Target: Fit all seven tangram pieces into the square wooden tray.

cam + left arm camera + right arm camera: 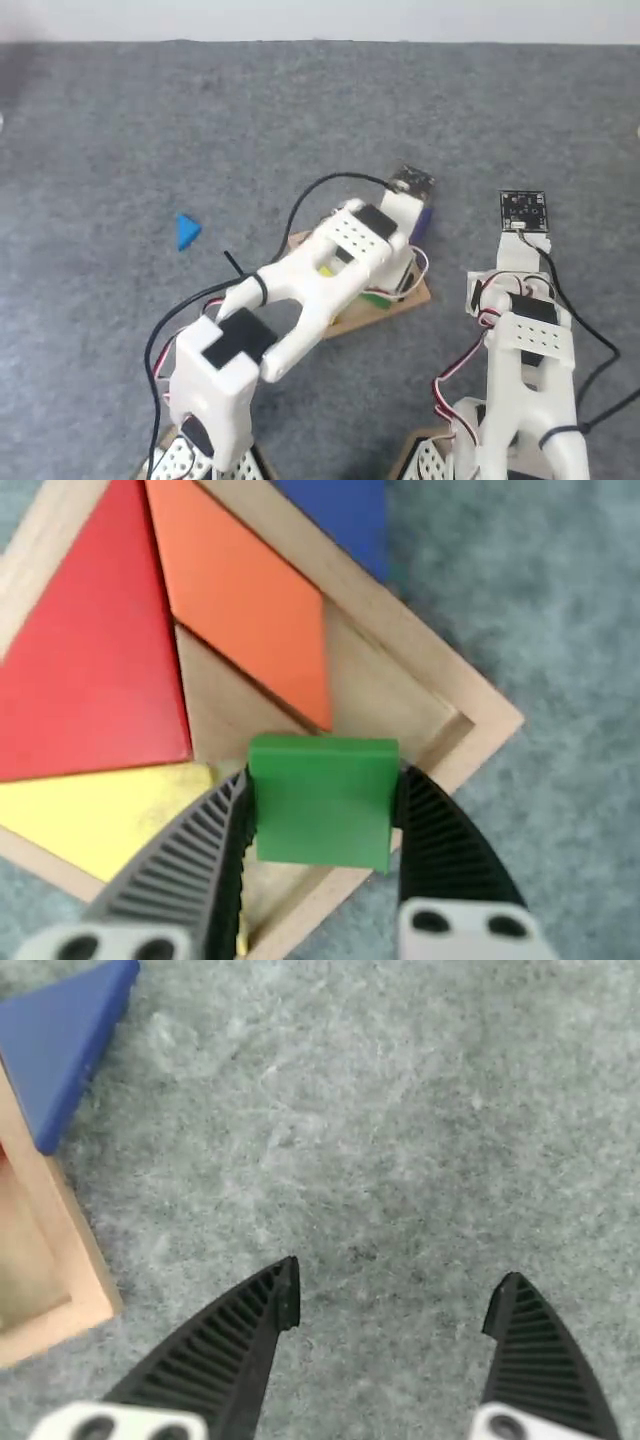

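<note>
Green square — ribbed left gripper

Green square piece: plain solid green. Red triangle, orange parallelogram and yellow triangle: flat solid colours, no pattern. Tray: pale natural wood, faint grain. Dark blue triangle at the tray's outer edge. Small light blue triangle toward the surface's left edge. Surface: mottled grey felt. Left arm and right arm: white with black blocks. Left gripper and right gripper: black, ribbed.
</note>
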Robot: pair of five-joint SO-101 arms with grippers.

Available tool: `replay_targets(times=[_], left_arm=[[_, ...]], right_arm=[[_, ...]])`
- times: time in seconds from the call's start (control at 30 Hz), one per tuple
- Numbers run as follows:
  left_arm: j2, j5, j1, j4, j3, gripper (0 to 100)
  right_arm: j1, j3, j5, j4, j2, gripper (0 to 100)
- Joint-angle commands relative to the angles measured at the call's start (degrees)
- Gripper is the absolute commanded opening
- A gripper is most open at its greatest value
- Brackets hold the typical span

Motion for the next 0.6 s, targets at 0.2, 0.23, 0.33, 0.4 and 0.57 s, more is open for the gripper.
replay_targets(times=[0.2,0.23,0.33,0.4,0.57], left_arm=[[-15.6,-4.9,-1.1,-6.2,9.8,13],[-15.5,-5.0,-1.8,-6.1,10.0,13],[-15.5,-6.7,-2.7,-6.1,10.8,13],[-15.9,-6.7,-2.6,-6.1,11.5,15],[-15.9,-6.7,-2.3,-6.1,13.1,20]], right_arm=[[0.4,-2.5,-0.6,-0.1,-1.6,30.7],[0.4,-2.5,-0.6,-0.1,-1.6,30.7],[0.4,-2.5,-0.6,-0.1,-1.6,30.7],[0.4,-2.5,-0.6,-0.1,-1.6,30.7],[0.4,-2.5,-0.6,-0.1,-1.5,30.7]])
